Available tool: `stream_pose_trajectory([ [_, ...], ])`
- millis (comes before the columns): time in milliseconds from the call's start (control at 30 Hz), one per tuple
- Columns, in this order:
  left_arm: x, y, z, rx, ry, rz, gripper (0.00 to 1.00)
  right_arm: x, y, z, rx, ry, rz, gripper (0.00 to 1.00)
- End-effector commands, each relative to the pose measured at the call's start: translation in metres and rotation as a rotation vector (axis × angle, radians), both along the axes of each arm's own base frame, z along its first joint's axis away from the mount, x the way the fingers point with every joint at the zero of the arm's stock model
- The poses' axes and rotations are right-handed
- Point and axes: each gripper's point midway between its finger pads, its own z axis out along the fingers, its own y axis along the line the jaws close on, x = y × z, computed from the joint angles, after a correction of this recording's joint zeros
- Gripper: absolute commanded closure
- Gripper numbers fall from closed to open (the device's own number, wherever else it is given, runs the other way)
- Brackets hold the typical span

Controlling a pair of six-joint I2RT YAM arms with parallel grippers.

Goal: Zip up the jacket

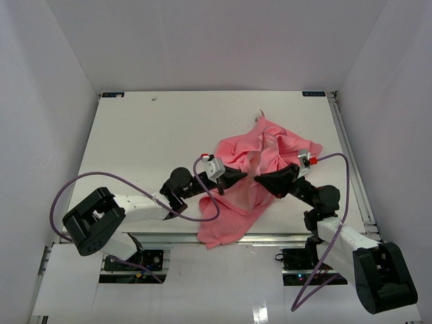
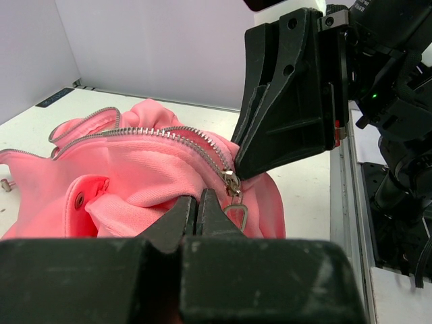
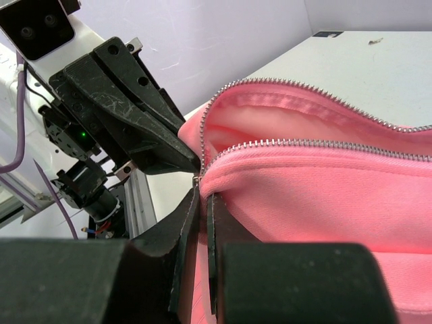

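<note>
The jacket (image 1: 263,158) lay crumpled right of centre on the table (image 1: 155,135), its zipper (image 2: 169,131) open above the slider (image 2: 231,181), whose pull tab (image 2: 236,212) dangled near the hem. Soft, light and limp, it would likely bunch rather than resist, so the best holds looked to be the metal pull tab and the hem below it, kept taut. The right gripper (image 3: 204,202) was clamped on the jacket's edge at the zipper's bottom end. The left gripper (image 2: 197,202) was squeezed tight just beside the pull tab, though whether it pinched cloth could not be told.
</note>
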Motion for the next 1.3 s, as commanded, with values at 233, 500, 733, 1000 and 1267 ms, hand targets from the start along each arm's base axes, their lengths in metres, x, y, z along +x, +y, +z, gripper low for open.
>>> stream_pose_trajectory([
  [233,-0.006,-0.001,0.002,0.01,-0.029,0.007,1.0,-0.035,-0.017,0.1,0.178,-0.55,-0.069,0.92],
  [500,-0.01,0.001,-0.003,0.047,-0.068,-0.009,1.0,-0.037,-0.009,0.09,0.122,-0.535,-0.005,0.92],
  [733,-0.02,-0.011,-0.017,0.158,-0.049,-0.109,1.0,-0.042,0.0,0.075,0.034,-0.529,0.095,0.92],
  [1000,-0.04,0.0,-0.016,0.146,-0.08,-0.17,1.0,-0.018,-0.005,0.073,-0.047,-0.484,0.032,0.92],
  [1267,-0.043,0.003,-0.006,0.123,-0.08,-0.175,1.0,-0.006,-0.013,0.069,-0.095,-0.438,0.005,0.92],
])
